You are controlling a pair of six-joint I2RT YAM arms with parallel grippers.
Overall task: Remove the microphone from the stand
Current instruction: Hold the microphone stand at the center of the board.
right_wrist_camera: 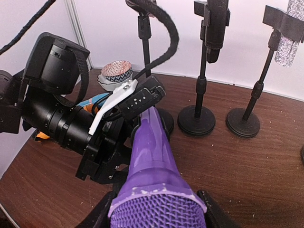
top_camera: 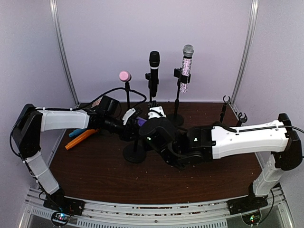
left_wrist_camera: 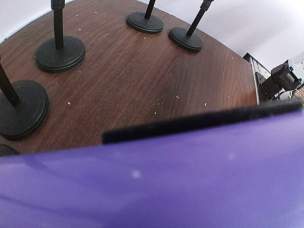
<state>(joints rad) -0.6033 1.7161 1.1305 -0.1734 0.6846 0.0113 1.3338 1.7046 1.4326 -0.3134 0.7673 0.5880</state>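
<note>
The purple microphone (right_wrist_camera: 154, 156) lies roughly level above the table, its mesh head nearest the right wrist camera. My right gripper (right_wrist_camera: 156, 213) is shut on that head, one finger on each side. My left gripper (top_camera: 135, 118) is closing around the handle's narrow tail, and its upper finger (right_wrist_camera: 137, 97) lies on the purple body. From the left wrist the microphone (left_wrist_camera: 166, 180) fills the lower half of the picture. In the top view only a bit of the microphone (top_camera: 141, 121) shows between both grippers. Below them is the black stand (top_camera: 134, 153), with its clip hidden.
At the back stand a pink microphone (top_camera: 125, 76), a black microphone (top_camera: 154, 61) and a glittery one (top_camera: 186, 66), each on a stand. Two empty stands (top_camera: 224, 107) are at the back right. Orange and blue items (top_camera: 80, 138) lie at the left.
</note>
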